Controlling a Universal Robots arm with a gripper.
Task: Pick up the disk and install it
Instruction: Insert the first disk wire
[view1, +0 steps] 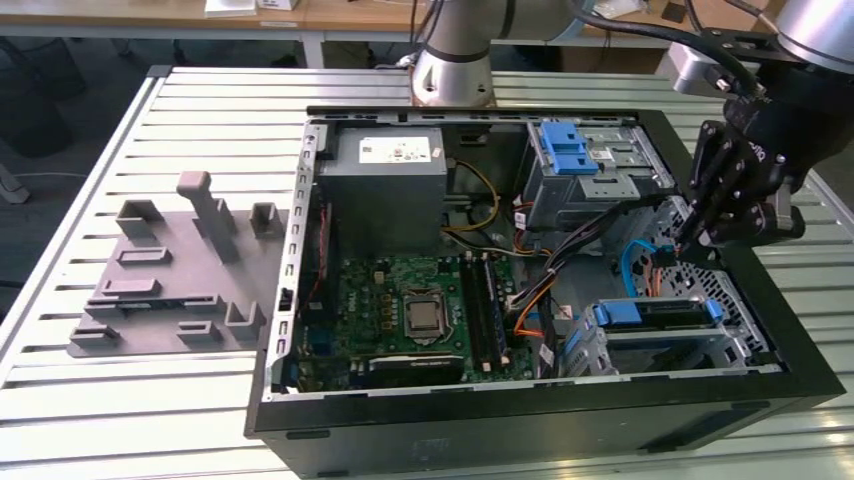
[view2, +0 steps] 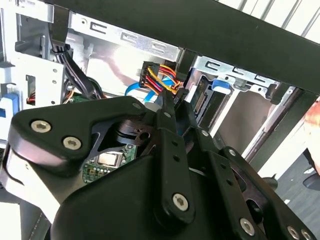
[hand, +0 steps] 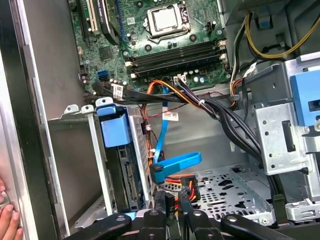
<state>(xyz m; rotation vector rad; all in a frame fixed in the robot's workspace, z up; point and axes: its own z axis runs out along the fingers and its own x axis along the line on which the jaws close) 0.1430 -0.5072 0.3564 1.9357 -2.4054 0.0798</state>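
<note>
While the arm reaches in from the upper right of the exterior view, its black gripper hangs just inside the open computer case, above the disk, which sits with its blue rails in the drive cage at the lower right; a grey fixture lies on the slatted surface at left. In the second wrist view, the gripper has its fingers close together, holding nothing. In the first wrist view, the disk stands seated in its cage at lower left, near a blue cable.
</note>
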